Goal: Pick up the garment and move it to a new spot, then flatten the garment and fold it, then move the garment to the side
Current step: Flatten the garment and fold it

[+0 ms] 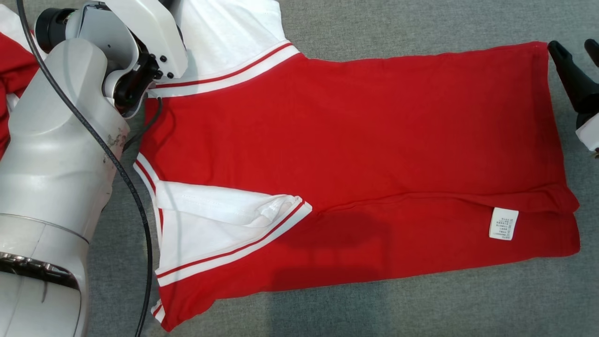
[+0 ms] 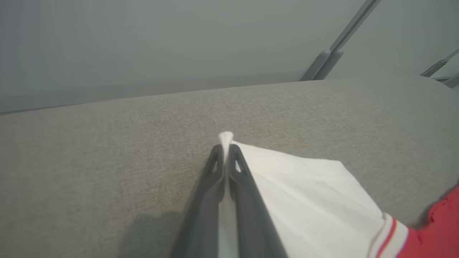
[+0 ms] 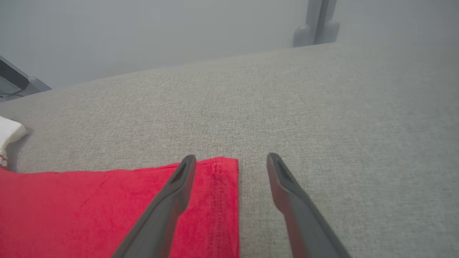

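Note:
The garment (image 1: 355, 140), a red shirt with white, red-striped sleeves, lies spread flat on the grey cloth surface (image 1: 421, 304), its hem toward the right. A white label (image 1: 503, 223) shows near the hem. The near sleeve (image 1: 220, 224) is folded in over the body. In the left wrist view my left gripper (image 2: 225, 148) is shut on the tip of the far white sleeve (image 2: 304, 193). My right gripper (image 1: 576, 49) stands open at the far hem corner. In the right wrist view that gripper (image 3: 231, 161) hangs over the corner of the red cloth (image 3: 89, 208), one finger above it, one beside it.
My pale left arm (image 1: 70, 117) and its black cable cover the left side of the head view. Behind it lies more red and white cloth (image 1: 16, 65). The surface's far edge and grey metal posts (image 2: 322, 61) (image 3: 317, 25) show beyond.

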